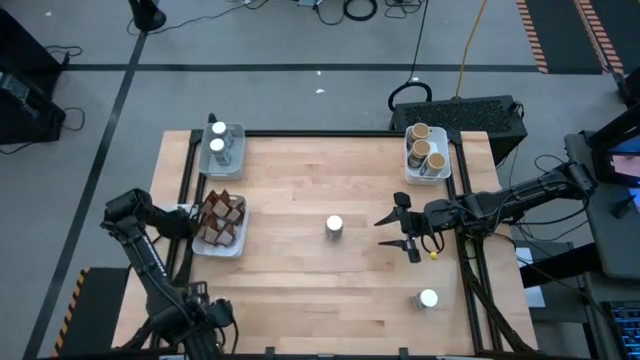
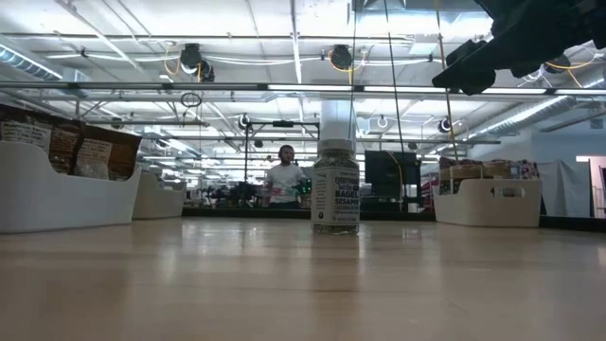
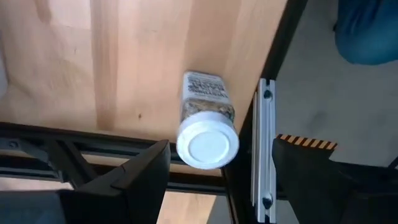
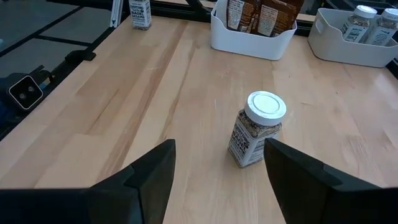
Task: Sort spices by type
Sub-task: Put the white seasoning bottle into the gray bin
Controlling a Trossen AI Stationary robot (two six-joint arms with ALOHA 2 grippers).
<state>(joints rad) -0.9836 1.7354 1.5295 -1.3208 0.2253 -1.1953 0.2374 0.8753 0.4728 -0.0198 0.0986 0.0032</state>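
Right end effector [image 1: 398, 231] hovers open and empty, bare table [image 1: 300, 200] separating it from centre jar [image 1: 334, 227].

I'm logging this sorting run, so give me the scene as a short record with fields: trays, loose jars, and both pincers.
white-lidded tray: two jars
cork-topped tray: three jars
packet tray: brown packets
centre jar: white lid, upright, loose on the table
near-edge jar: white lid, loose
right pincer: open, empty, facing the centre jar
left pincer: open, empty, over another jar at the near-left corner
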